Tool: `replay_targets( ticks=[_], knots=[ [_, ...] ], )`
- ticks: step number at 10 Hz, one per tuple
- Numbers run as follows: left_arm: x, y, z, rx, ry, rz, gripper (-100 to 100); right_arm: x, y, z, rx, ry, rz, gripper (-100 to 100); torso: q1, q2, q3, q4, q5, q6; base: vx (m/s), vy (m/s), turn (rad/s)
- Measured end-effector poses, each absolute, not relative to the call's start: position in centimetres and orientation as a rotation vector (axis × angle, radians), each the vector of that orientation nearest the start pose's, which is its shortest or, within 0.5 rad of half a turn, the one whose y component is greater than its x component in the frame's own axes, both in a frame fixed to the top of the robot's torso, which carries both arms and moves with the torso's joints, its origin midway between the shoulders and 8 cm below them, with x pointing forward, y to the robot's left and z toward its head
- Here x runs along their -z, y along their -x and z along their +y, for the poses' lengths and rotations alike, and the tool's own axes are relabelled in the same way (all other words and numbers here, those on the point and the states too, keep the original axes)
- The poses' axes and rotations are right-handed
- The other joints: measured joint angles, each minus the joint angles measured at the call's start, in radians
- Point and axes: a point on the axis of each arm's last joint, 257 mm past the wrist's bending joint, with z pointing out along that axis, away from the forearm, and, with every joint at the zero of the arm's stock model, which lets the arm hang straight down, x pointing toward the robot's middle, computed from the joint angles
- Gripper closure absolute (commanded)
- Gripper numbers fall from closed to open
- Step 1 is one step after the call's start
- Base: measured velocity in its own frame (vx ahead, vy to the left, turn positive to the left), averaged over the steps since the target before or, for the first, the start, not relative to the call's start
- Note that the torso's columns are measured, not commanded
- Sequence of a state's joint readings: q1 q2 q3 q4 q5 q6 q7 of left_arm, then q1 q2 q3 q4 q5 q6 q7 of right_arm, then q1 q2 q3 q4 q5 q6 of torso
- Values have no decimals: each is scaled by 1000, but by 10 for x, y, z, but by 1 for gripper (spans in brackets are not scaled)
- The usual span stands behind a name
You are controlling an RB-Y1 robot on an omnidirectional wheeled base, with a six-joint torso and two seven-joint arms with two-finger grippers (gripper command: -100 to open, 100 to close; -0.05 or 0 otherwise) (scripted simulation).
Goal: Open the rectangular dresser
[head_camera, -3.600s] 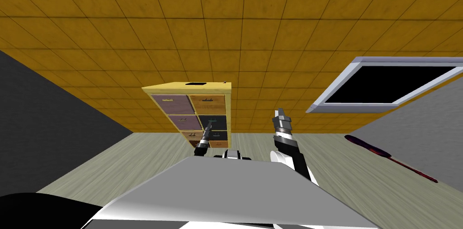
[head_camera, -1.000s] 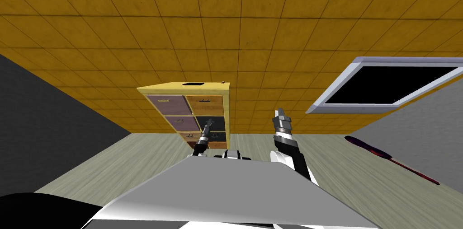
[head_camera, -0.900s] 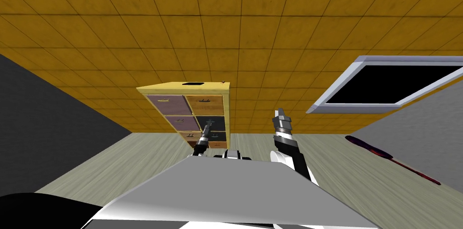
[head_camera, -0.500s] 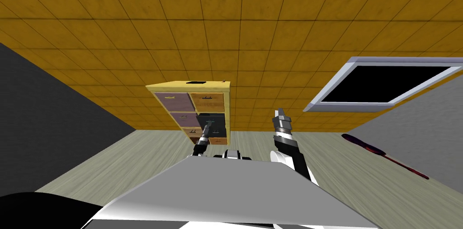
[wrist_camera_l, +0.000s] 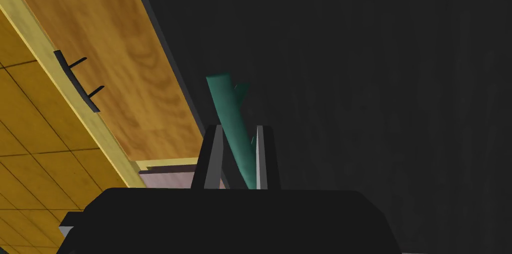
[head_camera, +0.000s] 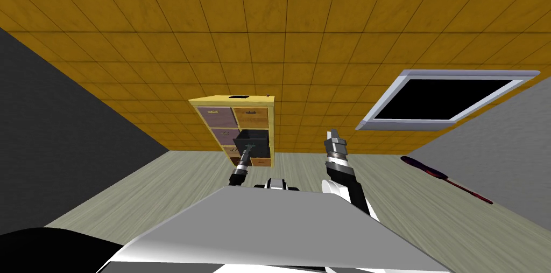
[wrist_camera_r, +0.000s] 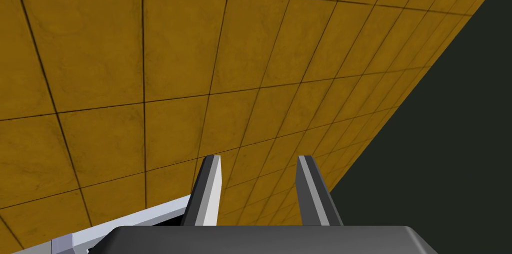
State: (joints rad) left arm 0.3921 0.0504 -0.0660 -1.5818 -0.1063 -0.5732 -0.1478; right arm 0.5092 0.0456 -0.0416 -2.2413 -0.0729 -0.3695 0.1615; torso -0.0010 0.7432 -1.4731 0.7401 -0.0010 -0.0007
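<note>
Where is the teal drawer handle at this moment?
Left wrist view: the teal handle sits between the fingers of the left gripper, on the dark drawer front.

A dark red object lies on the floor near a window.

Floor: pale grey-green planks w/ wood grain, running to the orange tiled wall at its far edge. Dresser stands on it at that far edge, back to the wall, approx midway along; yellow frame, drawer fronts purple, orange & dark, one dark drawer sticking out fwd. Long dark-red thing lies flat nr the floor's edge by the lighter grey wall, well apart from the dresser.
</note>
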Motion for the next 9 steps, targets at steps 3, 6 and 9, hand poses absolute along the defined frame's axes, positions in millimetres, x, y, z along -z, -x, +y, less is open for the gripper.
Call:
replay_targets(
  ticks=[3, 6, 9],
  knots=[
    [249, -404, 243, 1070, 855, 1177, -100, 23, -364, -313, -1116, -808, 699, 0, 1, -14, -8, -3, 0, 1, -16, -2, -14],
    [232, -403, 244, 1069, 855, 1171, -100, 23, -364, -313, -1116, -808, 699, 0, 1, -5, -3, -2, 1, 1, 22, 5, -18],
    [218, -401, 245, 1063, 863, 1174, -100, 23, -364, -313, -1116, -808, 699, 0, 0, -2, -2, 1, -1, 0, -3, -2, -20]
  ],
)
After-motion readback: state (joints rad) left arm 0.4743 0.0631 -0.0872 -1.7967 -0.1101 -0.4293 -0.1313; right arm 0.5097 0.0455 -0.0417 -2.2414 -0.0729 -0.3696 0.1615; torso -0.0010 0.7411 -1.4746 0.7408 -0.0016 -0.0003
